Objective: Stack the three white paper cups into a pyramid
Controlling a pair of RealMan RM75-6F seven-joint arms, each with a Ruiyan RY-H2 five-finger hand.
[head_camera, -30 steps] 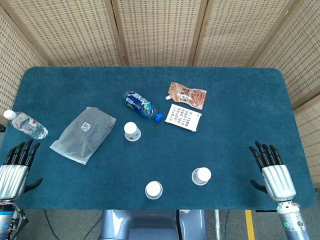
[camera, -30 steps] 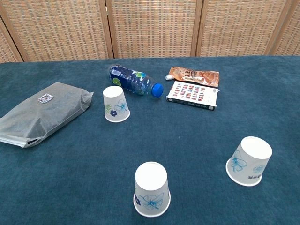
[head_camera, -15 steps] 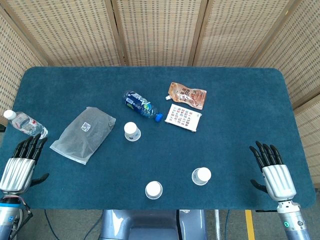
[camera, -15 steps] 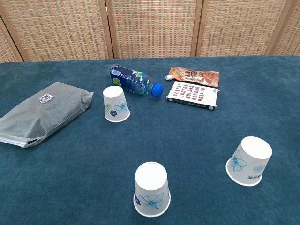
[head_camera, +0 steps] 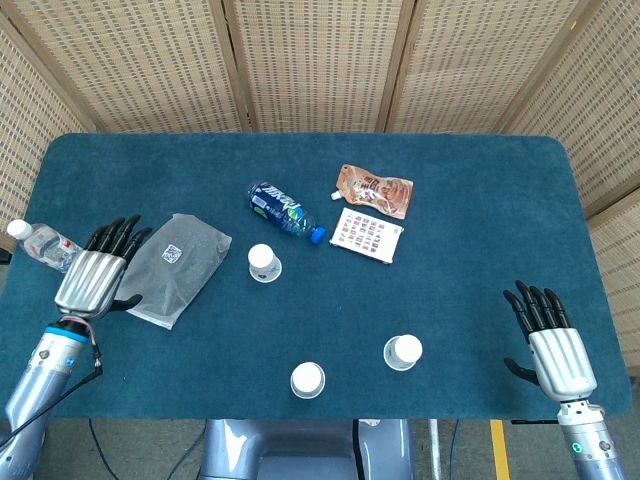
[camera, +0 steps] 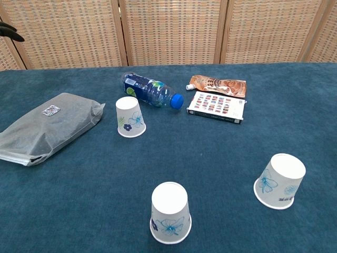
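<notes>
On the desk [head_camera: 470,200] all three cups stand upside down and well apart: the far cup [camera: 130,116] near the blue bottle [camera: 151,90], the front cup [camera: 170,212] at your near edge, the right cup [camera: 279,181] beside it. Your left hand [head_camera: 95,275] hovers with fingers spread and empty over the grey bag [head_camera: 170,265]; your right hand [head_camera: 555,345] is likewise spread and holding nothing. Expect the cups to be light and thin-walled, so they'll likely crush or skid. Wrap the sidewall gently around the middle, not the rim.
</notes>
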